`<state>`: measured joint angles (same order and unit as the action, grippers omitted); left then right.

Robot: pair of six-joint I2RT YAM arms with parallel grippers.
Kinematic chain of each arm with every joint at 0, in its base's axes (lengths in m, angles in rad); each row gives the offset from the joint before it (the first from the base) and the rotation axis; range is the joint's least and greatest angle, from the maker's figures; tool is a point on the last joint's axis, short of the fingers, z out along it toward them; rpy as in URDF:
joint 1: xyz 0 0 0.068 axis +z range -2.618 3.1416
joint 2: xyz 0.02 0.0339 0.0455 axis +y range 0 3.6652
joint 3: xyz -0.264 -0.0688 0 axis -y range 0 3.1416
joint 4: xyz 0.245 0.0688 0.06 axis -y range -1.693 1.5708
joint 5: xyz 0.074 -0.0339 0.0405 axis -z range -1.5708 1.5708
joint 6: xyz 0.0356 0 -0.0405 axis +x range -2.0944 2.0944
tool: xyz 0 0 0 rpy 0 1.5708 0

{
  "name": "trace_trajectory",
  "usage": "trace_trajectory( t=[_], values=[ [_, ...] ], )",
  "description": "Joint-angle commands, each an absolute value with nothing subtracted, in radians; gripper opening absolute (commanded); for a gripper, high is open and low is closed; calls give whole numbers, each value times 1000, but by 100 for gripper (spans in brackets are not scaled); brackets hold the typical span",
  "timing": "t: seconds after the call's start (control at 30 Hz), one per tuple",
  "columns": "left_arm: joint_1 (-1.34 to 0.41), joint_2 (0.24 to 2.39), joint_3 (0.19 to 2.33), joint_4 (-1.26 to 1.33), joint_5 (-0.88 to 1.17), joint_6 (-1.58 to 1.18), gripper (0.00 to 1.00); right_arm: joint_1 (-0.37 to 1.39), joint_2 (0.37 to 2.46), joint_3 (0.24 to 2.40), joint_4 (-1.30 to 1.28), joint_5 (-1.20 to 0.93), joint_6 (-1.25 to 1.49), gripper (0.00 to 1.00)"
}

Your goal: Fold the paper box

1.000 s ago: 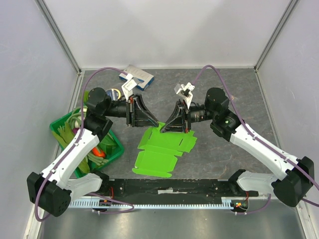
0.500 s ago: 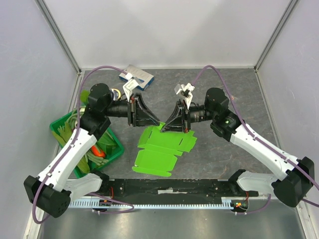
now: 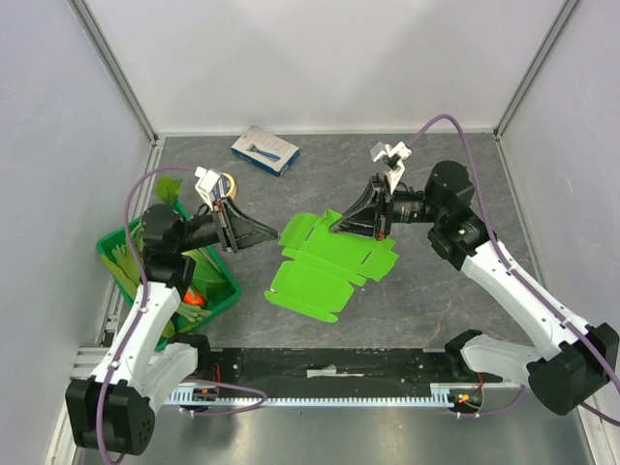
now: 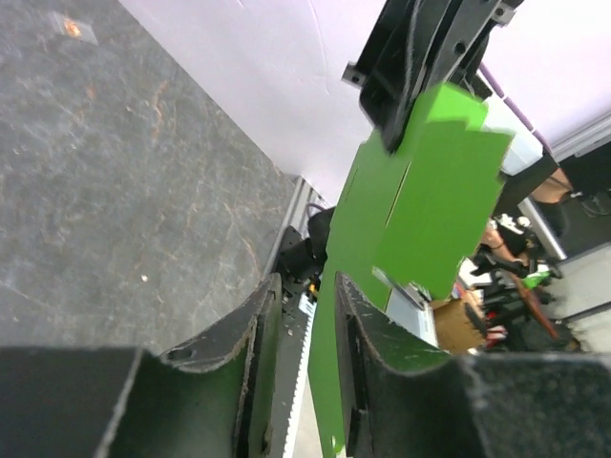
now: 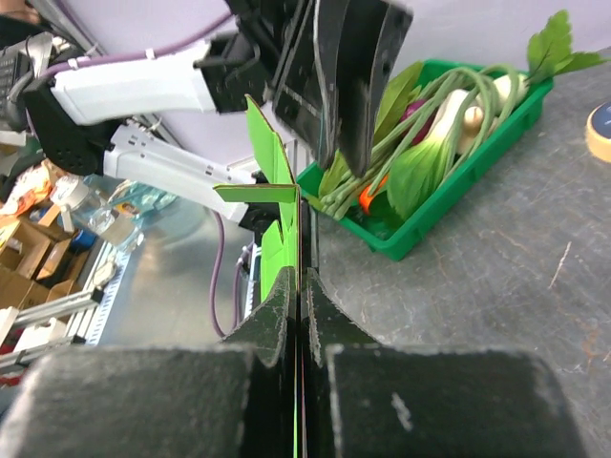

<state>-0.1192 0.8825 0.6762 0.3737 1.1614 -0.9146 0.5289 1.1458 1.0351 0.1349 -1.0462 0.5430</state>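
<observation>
The lime-green paper box (image 3: 329, 266) hangs unfolded in the air above the table. My right gripper (image 3: 337, 227) is shut on its far edge; in the right wrist view the card (image 5: 275, 250) runs edge-on between the closed fingers (image 5: 299, 277). My left gripper (image 3: 274, 233) stands open just left of the box's left corner. In the left wrist view the card (image 4: 430, 191) hangs ahead, with its lower edge showing in the gap between the parted fingers (image 4: 305, 281), touching neither pad clearly.
A darker green crate (image 3: 221, 294) of vegetables sits at the left under the left arm, also in the right wrist view (image 5: 449, 205). A blue-and-white carton (image 3: 264, 150) lies at the back. A tape roll (image 3: 225, 184) rests near the crate.
The left arm has drawn back to the left; its jaws closed and then opened off the card. The right arm moved right, taking the box with it.
</observation>
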Motion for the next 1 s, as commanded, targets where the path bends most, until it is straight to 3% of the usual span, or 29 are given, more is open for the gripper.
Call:
trace_trajectory(
  t=[0.0,0.13,0.37,0.5,0.53,0.63,0.8,0.97],
  values=[
    [-152,874,626,607,1239,-1088,36,495,1123,1052,242,-1083,621,0],
    [-235,882,637,594,1218,-1063,36,494,1143,1043,328,-1088,696,0],
    [-281,900,672,578,1201,-1032,26,495,1146,1037,299,-1080,671,0],
    [-305,891,681,578,1209,-1017,36,495,1158,1054,196,-1055,591,0],
    [-308,888,680,578,1207,-1016,45,495,1160,1052,192,-1051,589,0],
    [-325,888,678,577,1201,-1012,52,499,1161,1048,175,-1028,574,0],
    [-377,900,690,496,1151,-951,53,528,1166,1046,178,-997,578,0],
    [-416,925,706,434,1111,-885,42,554,1167,1037,178,-974,574,0]
  ],
)
